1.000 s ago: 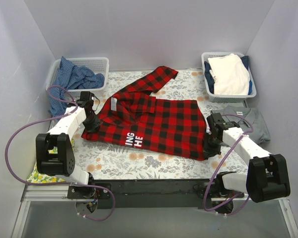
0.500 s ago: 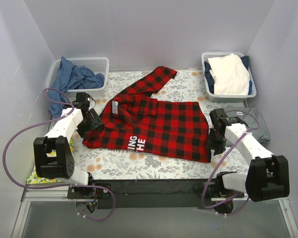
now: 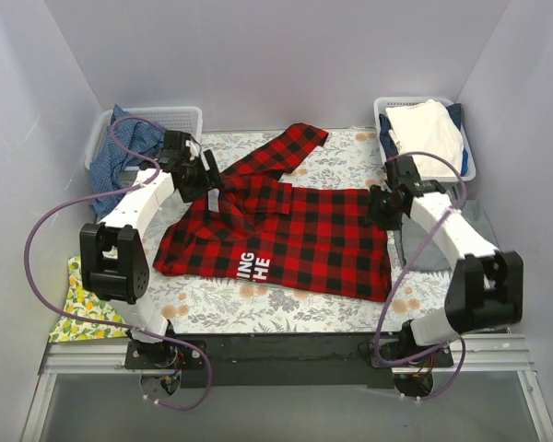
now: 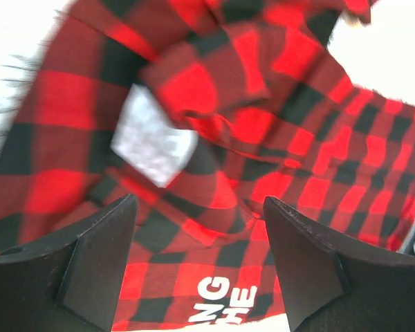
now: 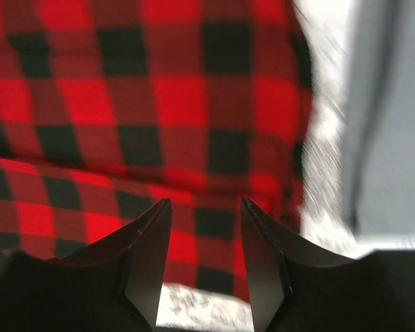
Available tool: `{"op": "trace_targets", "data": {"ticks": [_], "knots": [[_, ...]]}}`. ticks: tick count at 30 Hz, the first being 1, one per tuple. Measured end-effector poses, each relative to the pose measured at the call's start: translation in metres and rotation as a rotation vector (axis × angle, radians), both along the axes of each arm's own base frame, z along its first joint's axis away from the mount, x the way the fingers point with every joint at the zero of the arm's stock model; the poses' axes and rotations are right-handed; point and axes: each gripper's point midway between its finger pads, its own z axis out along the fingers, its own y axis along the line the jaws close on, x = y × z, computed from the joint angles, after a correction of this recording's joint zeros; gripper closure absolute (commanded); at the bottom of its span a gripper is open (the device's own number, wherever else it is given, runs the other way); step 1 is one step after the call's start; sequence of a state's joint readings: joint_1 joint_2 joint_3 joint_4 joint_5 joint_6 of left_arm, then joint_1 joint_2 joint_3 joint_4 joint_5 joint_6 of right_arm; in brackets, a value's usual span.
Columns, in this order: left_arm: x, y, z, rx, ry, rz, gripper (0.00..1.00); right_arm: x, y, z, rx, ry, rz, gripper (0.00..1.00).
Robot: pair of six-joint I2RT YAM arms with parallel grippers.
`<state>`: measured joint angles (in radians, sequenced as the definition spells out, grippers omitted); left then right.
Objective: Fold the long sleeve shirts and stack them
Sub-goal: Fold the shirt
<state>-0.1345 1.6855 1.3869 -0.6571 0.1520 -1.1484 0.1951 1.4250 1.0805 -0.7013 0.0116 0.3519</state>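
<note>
The floral-covered table [image 3: 258, 308] carried the red-and-black plaid shirt [image 3: 295, 230], spread nearly flat with its white lettering on the near side. One sleeve ran off diagonally beyond the left fingers. The grey shirt [image 3: 473, 219] lay just outside the right fingers, partly under that arm.

The left gripper [image 4: 199, 207] hung over the rumpled collar area with its fingers spread wide and nothing between them. The right gripper [image 5: 205, 204] hovered over the shirt's far right corner, its fingers parted by a narrower gap and likewise empty. The plaid edge ran just to their outer side.

The step appeared to be taking the loose sleeve for a fold. It would go best if both pairs closed on a single layer at matching points and lifted low and together. On the left, a bite just past the white label [image 4: 152, 142] would likely avoid gathering the bunched folds beside it.
</note>
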Motion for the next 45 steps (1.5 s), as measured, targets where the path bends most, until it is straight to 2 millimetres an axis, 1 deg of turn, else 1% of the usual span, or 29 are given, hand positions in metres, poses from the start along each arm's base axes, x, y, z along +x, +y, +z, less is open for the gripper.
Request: {"op": "trace_targets", "data": {"ticks": [1,3,6,10,12,13,15,19,23,24,26,27,28,29,30,31,37,39,40,42,45], "knots": [[0.001,-0.009,-0.005,-0.004,0.009,-0.022,0.26,0.012,0.01,-0.001,0.018,-0.011,0.034,0.45],[-0.001,-0.016,-0.011,-0.006,0.027,-0.04,0.26,0.045,0.039,0.001,0.068,-0.045,0.125,0.45],[-0.002,-0.014,-0.016,0.0,0.045,-0.036,0.26,0.093,0.091,0.004,0.135,-0.123,0.271,0.44],[-0.002,-0.01,-0.016,0.006,0.049,-0.025,0.25,0.136,0.157,0.003,0.207,-0.196,0.413,0.42],[-0.001,-0.009,-0.015,0.006,0.049,-0.022,0.25,0.149,0.185,-0.003,0.244,-0.221,0.466,0.41],[-0.001,-0.009,-0.014,0.005,0.048,-0.022,0.25,0.152,0.194,-0.006,0.257,-0.223,0.48,0.36],[-0.002,-0.009,-0.014,0.005,0.05,-0.023,0.25,0.157,0.208,-0.016,0.289,-0.223,0.508,0.35],[-0.004,-0.008,-0.015,0.011,0.057,-0.028,0.24,0.165,0.221,-0.035,0.325,-0.209,0.536,0.34],[-0.007,-0.008,-0.016,0.018,0.067,-0.035,0.24,0.172,0.228,-0.047,0.344,-0.2,0.549,0.35],[-0.007,-0.007,-0.015,0.02,0.066,-0.036,0.24,0.174,0.23,-0.049,0.349,-0.202,0.553,0.36],[-0.008,-0.007,-0.014,0.022,0.064,-0.035,0.24,0.18,0.235,-0.051,0.361,-0.211,0.561,0.43],[-0.008,-0.006,-0.014,0.024,0.063,-0.033,0.24,0.182,0.237,-0.05,0.365,-0.217,0.564,0.48],[-0.008,-0.005,-0.013,0.028,0.063,-0.03,0.24,0.185,0.24,-0.049,0.373,-0.22,0.568,0.63],[-0.008,-0.005,-0.013,0.029,0.064,-0.029,0.24,0.187,0.243,-0.048,0.382,-0.226,0.572,0.75],[-0.009,-0.004,-0.014,0.033,0.066,-0.027,0.24,0.189,0.247,-0.045,0.391,-0.234,0.58,0.83],[-0.009,-0.003,-0.014,0.038,0.068,-0.023,0.24,0.19,0.249,-0.044,0.398,-0.24,0.585,0.98],[-0.01,0.005,-0.011,0.057,0.063,0.001,0.24,0.183,0.257,-0.04,0.423,-0.234,0.594,0.99],[-0.009,0.007,-0.01,0.059,0.061,0.009,0.23,0.17,0.251,-0.037,0.421,-0.217,0.594,0.99],[-0.009,0.009,-0.01,0.061,0.06,0.014,0.23,0.162,0.247,-0.033,0.42,-0.211,0.594,0.99],[-0.008,0.01,-0.01,0.064,0.06,0.019,0.23,0.146,0.24,-0.017,0.42,-0.21,0.596,0.99],[-0.005,0.012,-0.006,0.064,0.049,0.025,0.23,0.125,0.231,0.024,0.431,-0.263,0.608,0.99]]}}
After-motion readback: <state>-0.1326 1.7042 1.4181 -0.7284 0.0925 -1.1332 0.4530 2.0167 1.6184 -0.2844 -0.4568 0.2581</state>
